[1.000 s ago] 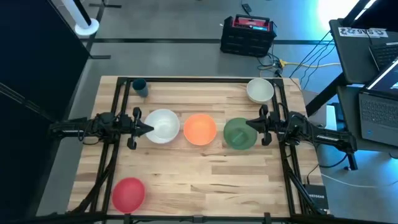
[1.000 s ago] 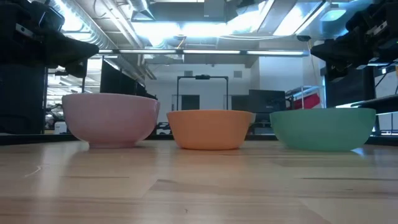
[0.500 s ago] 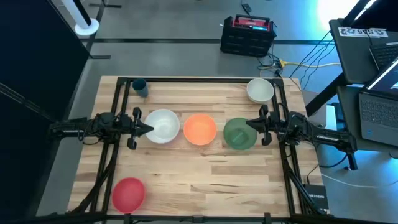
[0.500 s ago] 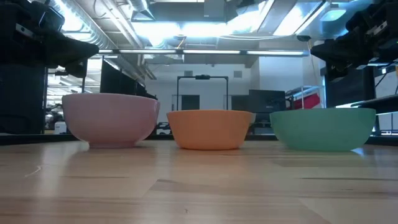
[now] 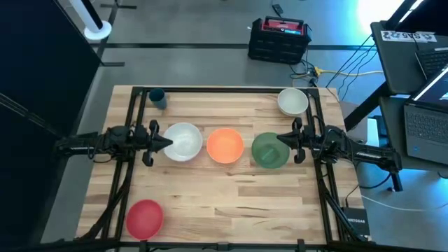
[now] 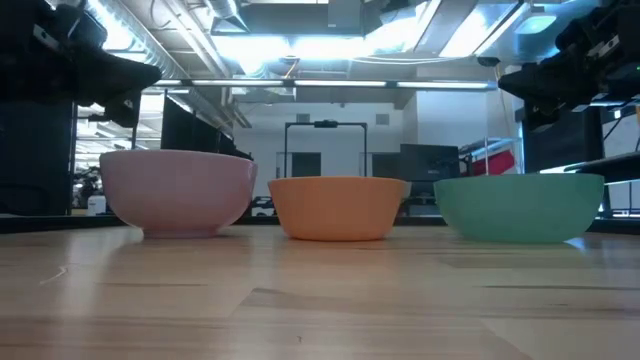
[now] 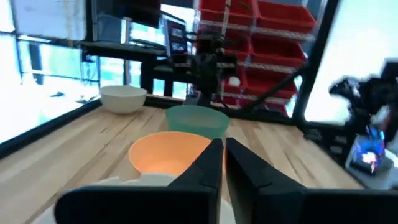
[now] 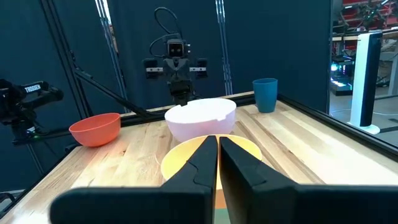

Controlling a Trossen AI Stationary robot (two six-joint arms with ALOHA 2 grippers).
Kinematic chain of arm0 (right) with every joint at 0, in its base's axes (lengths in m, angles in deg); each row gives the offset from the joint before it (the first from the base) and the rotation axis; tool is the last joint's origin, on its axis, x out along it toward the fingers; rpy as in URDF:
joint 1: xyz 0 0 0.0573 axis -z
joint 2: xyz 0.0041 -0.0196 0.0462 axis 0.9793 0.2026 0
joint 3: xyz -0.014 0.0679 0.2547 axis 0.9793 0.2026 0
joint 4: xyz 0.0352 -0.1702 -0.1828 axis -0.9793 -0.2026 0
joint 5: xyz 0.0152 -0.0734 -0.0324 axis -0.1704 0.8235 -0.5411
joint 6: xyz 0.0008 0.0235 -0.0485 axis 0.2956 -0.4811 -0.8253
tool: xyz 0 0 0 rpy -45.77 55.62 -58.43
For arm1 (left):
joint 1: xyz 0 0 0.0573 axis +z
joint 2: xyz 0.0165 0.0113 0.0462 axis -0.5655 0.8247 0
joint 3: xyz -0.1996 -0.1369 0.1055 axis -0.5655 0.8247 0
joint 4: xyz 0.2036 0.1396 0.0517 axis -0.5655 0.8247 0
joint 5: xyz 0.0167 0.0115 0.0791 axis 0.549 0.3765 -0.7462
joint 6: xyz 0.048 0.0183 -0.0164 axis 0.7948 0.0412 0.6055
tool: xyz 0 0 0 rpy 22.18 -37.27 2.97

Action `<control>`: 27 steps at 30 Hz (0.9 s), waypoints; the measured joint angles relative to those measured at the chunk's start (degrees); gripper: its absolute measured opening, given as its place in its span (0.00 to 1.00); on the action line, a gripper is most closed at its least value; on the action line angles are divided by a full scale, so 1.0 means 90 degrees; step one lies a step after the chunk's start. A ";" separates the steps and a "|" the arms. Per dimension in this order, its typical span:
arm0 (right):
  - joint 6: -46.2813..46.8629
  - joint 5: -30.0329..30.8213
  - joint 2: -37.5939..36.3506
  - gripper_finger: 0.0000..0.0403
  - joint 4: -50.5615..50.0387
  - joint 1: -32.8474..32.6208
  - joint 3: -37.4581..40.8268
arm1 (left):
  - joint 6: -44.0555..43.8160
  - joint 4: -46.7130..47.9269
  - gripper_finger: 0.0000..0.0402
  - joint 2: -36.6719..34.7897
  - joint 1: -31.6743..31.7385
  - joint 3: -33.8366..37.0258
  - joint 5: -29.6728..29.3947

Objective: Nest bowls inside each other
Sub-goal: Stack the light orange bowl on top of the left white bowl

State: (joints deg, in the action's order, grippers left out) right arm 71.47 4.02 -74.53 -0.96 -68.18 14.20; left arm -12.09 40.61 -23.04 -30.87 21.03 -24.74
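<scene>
Three bowls stand in a row on their bases across the table's middle: white (image 5: 183, 141), orange (image 5: 225, 145) and green (image 5: 269, 150). An off-white bowl (image 5: 292, 102) sits at the far right. A red-pink bowl (image 5: 144, 218) sits at the near left. My left gripper (image 5: 170, 143) is shut and points level, above the white bowl's left rim. My right gripper (image 5: 278, 139) is shut and level above the green bowl's right rim. In the low view both grippers stay well above the bowls (image 6: 178, 192), touching nothing.
A blue cup (image 5: 157, 97) stands at the far left corner. Dark frame rails (image 5: 133, 161) run along the table's left and right sides under the arms. Bare wood (image 5: 238, 203) lies between the bowl row and the near edge. A laptop (image 5: 427, 126) sits beyond the right edge.
My left gripper has rolled a little about its own pointing line while staying in place above the white bowl's rim. The bowls have not moved.
</scene>
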 joint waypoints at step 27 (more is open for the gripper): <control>0.2207 0.0044 0.0000 0.00 0.0299 0.0000 -0.0376 | -0.0599 0.4247 0.42 0.8303 0.1467 -0.7983 0.0009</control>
State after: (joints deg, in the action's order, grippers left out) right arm 91.33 4.42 -74.53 1.73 -68.18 10.81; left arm -17.48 78.83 51.69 -17.67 -50.81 -24.66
